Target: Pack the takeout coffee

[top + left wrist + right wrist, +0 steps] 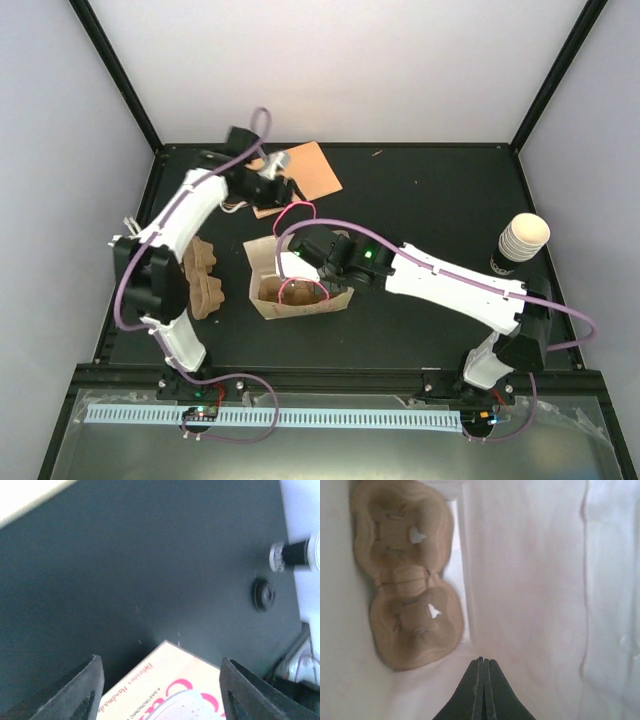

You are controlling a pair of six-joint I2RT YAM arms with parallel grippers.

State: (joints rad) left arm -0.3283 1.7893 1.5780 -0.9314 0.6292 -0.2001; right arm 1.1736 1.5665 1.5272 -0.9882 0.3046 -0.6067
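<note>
**Cup unpacked at three o'clock**

At eleven o'clock the left gripper (161, 665) hangs with jaws apart and empty over a printed card (150, 680). At centre the right gripper (481, 662), fingers pressed together on nothing, sits inside the paper bag (262, 300). The takeout coffee (522, 243) stands upright at three o'clock, well apart from both. It is probably light, thin-walled and crushable, so grip gently around the ribbed middle and keep it upright.

Left arm (185, 215) extended, left fingers (75, 695) parted, right fingers (476, 695) pressed together
</note>
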